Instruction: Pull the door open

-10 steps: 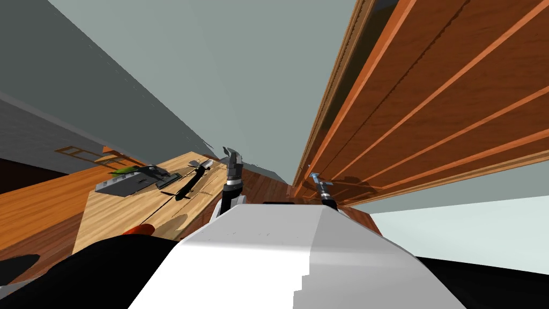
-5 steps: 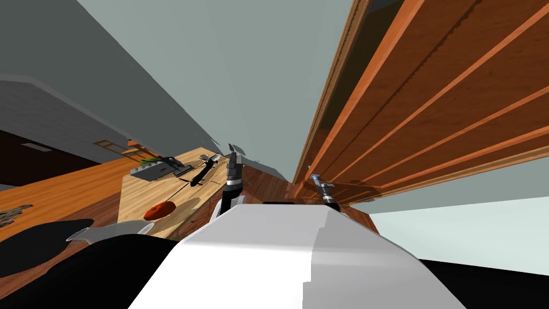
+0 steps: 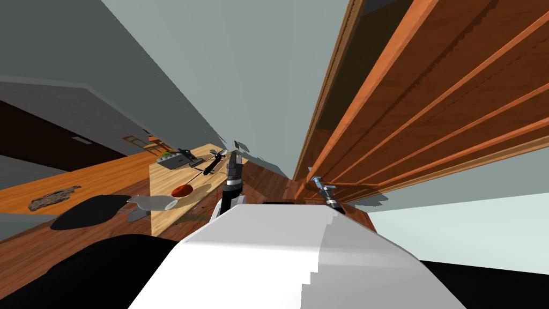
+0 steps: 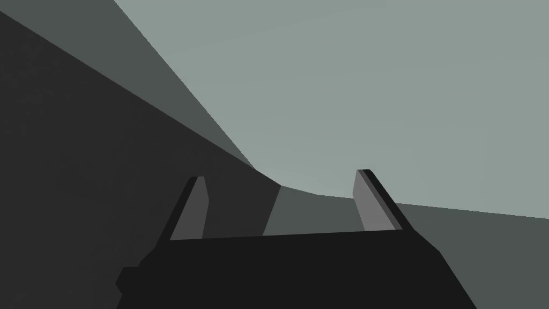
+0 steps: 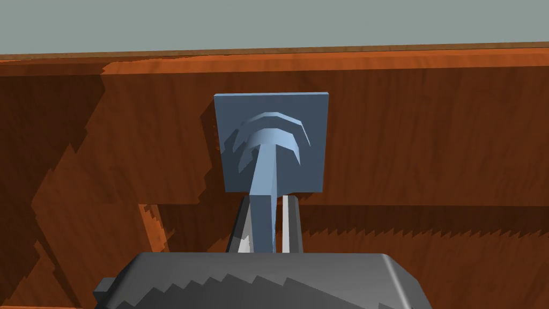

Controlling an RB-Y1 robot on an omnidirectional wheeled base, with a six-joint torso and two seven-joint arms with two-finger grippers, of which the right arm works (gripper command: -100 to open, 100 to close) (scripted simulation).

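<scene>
A reddish-brown wooden door (image 3: 429, 107) with raised strips rises on my right. In the right wrist view its blue-grey lever handle (image 5: 264, 193) juts from a square blue-grey plate (image 5: 271, 142) on the door (image 5: 429, 145). My right gripper (image 5: 265, 236) is shut on the lever, one thin finger pressing each side. In the head view that gripper (image 3: 316, 182) sits at the door's lower edge. My left gripper (image 3: 234, 156) is raised in front of my chest, away from the door, and its fingers (image 4: 366, 198) stand open with nothing between them.
A light wooden table (image 3: 177, 206) stands at my left with a red round thing (image 3: 182, 190), a grey dish (image 3: 155, 202), a grey box (image 3: 174, 159) and dark tools. A black rug (image 3: 88, 210) lies on the wooden floor (image 3: 64, 188). A grey wall (image 3: 257, 70) is ahead.
The whole head view has swung: the table and the things on it have drifted right and farther off, but the door panel looks about the same size. My right gripper has kept its hold on the lever.
</scene>
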